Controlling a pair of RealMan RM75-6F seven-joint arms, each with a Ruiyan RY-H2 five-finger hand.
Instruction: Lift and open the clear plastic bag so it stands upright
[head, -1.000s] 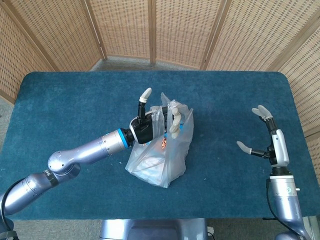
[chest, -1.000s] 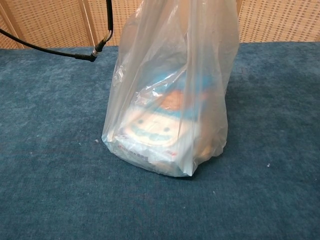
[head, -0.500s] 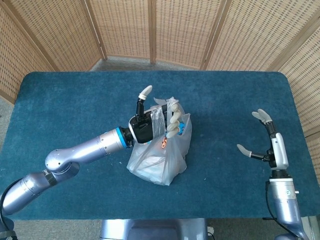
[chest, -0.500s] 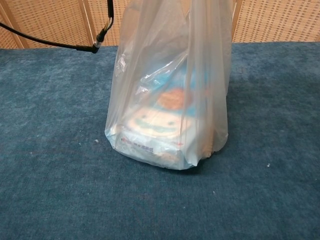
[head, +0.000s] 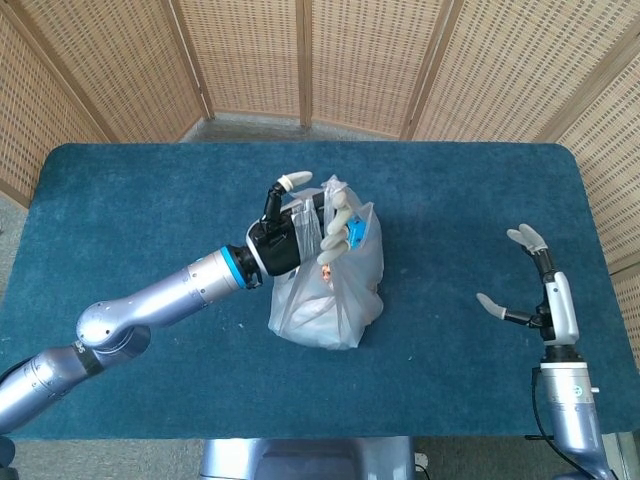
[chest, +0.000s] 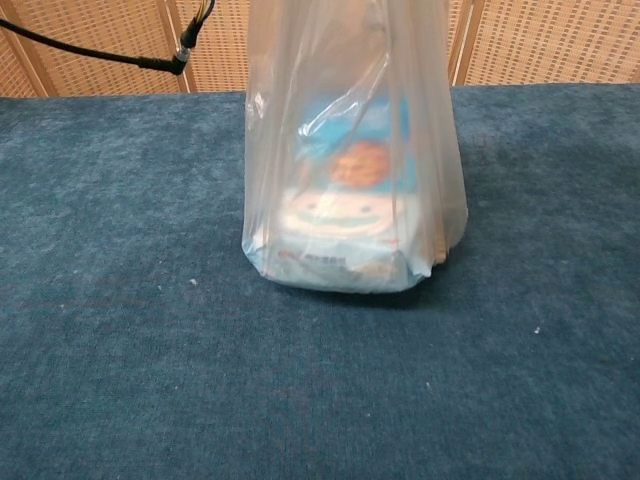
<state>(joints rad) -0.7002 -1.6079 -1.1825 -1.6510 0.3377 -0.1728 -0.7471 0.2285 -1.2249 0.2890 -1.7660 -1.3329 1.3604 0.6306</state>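
Clear plastic bag (head: 330, 300) upright, its top gripped by the left robot hand (head: 300, 232); right robot hand (head: 535, 290) spread, empty.

L hand (head: 300, 232) pulled bag (head: 330, 300) taller, upright, farther back.

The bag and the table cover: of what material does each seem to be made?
Bag: thin clear plastic film, glossy; the printed packet inside shows through, and creases catch light. Table cover: seemingly blue carpet-like fabric, matte, with fuzzy, mottled pile.
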